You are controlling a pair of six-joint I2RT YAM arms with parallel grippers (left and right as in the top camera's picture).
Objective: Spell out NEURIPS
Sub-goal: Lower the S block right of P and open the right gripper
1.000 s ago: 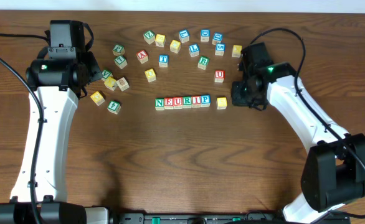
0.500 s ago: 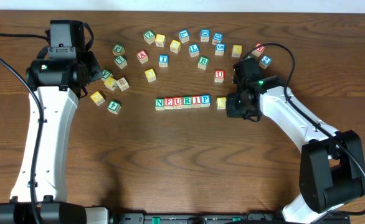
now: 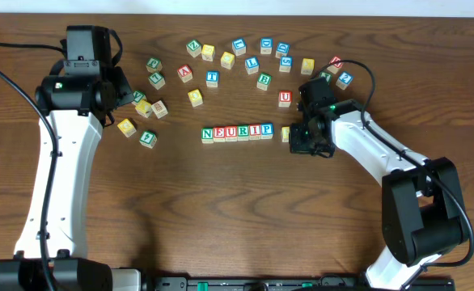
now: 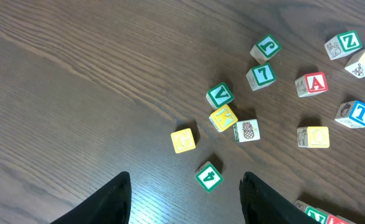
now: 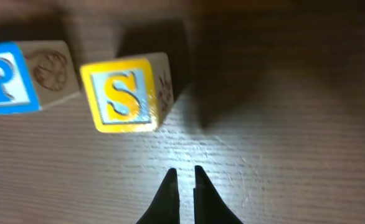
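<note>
Six cubes form a row, N [image 3: 208, 134], E [image 3: 219, 133], U [image 3: 230, 132], R [image 3: 243, 132], I [image 3: 255, 131], P [image 3: 267, 130]. The yellow S cube [image 3: 286, 133] sits just right of the P, slightly turned out of line. The right wrist view shows the S cube [image 5: 125, 93] close beside the blue P cube [image 5: 8, 78]. My right gripper [image 3: 302, 139] is low on the table right of the S cube, shut and empty [image 5: 182, 175]. My left gripper [image 3: 120, 87] hovers open and empty [image 4: 185, 177] over the scattered cubes at the left.
A spare red U cube [image 3: 285, 98] lies behind the row's right end. Other letter cubes arc across the back [image 3: 239, 46]. A cluster lies at the left, including a green 4 cube [image 4: 208, 176] and a yellow cube [image 4: 182, 140].
My right gripper has moved left and slightly forward, up beside the yellow S cube. The left arm has not moved.
</note>
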